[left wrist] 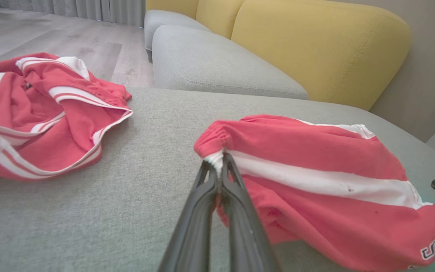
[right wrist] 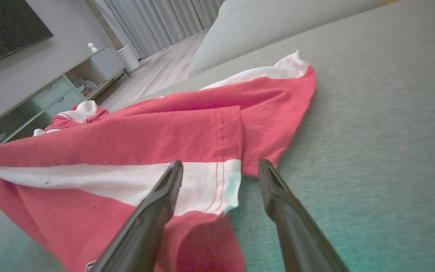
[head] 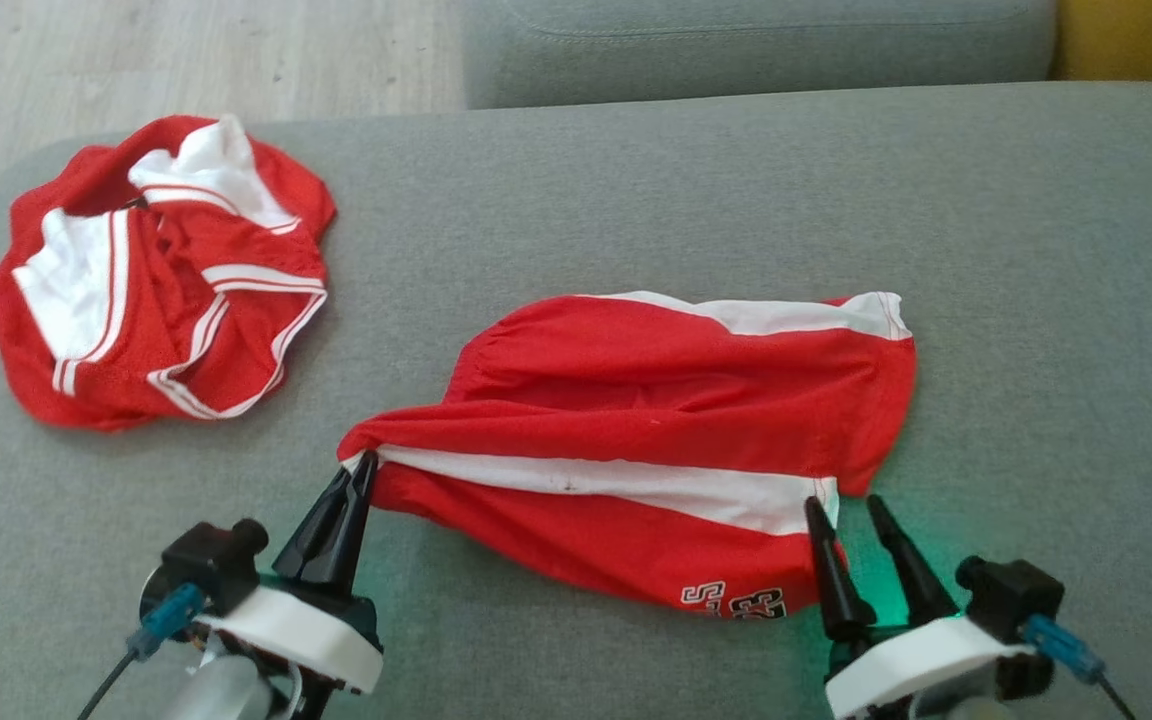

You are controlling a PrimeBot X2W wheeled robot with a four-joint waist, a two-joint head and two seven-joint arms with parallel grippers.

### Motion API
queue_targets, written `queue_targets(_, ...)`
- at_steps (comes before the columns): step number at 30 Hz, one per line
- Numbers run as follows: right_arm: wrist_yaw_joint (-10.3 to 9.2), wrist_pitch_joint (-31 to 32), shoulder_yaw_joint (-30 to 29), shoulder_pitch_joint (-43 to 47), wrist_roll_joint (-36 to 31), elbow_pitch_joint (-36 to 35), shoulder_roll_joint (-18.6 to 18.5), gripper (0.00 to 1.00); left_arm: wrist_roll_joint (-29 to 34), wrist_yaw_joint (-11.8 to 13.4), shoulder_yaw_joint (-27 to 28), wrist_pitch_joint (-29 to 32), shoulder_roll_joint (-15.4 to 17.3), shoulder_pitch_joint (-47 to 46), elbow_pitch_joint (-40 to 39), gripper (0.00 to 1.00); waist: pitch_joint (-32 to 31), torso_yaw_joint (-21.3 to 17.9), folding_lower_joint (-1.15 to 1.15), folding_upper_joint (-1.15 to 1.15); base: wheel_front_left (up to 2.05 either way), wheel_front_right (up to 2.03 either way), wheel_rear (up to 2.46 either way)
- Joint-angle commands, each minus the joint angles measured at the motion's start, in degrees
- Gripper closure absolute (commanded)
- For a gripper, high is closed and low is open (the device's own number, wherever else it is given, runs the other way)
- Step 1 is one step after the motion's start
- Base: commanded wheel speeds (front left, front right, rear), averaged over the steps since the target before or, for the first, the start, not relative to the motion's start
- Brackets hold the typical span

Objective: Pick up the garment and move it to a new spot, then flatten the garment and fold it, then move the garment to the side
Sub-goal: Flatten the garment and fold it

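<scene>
Evidently limp and light, the garment [head: 656, 400] lies in loose folds on the grey cushion [head: 636, 180], well to the right of a second, crumpled red-and-white cloth [head: 156, 280]. Its thin fabric sags and wrinkles, so it should drape and stretch rather than hold a shape. It is likely to slide easily over the upholstery. The corners where the white band meets the hems look like the best holds, since a pull there would spread the cloth flat.

Left end: the left gripper [head: 366, 462] has its fingers pressed together on the bunched corner, where the white band gathers to a point. The left wrist view shows fabric pinched at the tips [left wrist: 220, 160].

Right end: the right gripper [head: 844, 505] stands with its fingers spread wide and holds nothing. In the right wrist view the stitched white hem corner lies between them [right wrist: 221, 166], with one finger over the band. Whether that finger touches the cloth cannot be told. The block numerals [head: 736, 600] show at the near edge.
</scene>
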Motion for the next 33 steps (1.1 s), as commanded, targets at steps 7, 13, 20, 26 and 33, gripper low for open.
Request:
queue_targets(7, 0.20, -0.2, 8.6, -5.4, 11.3, 5.1, -4.4, 0.33, 1.0, 0.0, 2.2, -0.3, 0.7, -3.5, -0.3, 1.00, 0.6, 1.3, 0.00, 0.00, 0.00, 0.00, 0.00)
queue_targets(13, 0.20, -0.2, 14.9, -7.5, 19.4, 7.0, -6.9, 0.70, 1.0, -0.2, 2.1, -0.3, 0.2, -3.9, 0.2, 1.00, 0.8, 1.7, 0.00, 0.00, 0.00, 0.00, 0.00)
queue_targets(20, 0.20, -0.2, 18.2, -9.2, 20.8, 5.7, -9.6, 1.00, 1.5, -0.2, 2.1, -0.3, 0.2, -3.9, -0.1, 1.00, 0.5, 1.4, 0.00, 0.00, 0.00, 0.00, 0.00)
queue_targets(26, 0.20, -0.2, 11.7, -9.8, 16.7, -0.5, -11.9, 1.00, 2.2, -0.2, 0.9, -0.3, 1.1, -5.9, -2.7, 1.00, 1.2, 1.0, 0.00, 0.00, 0.00, 0.00, 0.00)
queue_targets(33, 0.20, -0.2, -1.8, -17.3, 7.8, -13.5, -16.3, 1.00, 1.0, -0.2, -4.3, 3.2, 5.7, -21.6, -8.7, 1.00, 6.4, -1.1, 0.00, 0.00, 0.00, 0.00, 0.00)
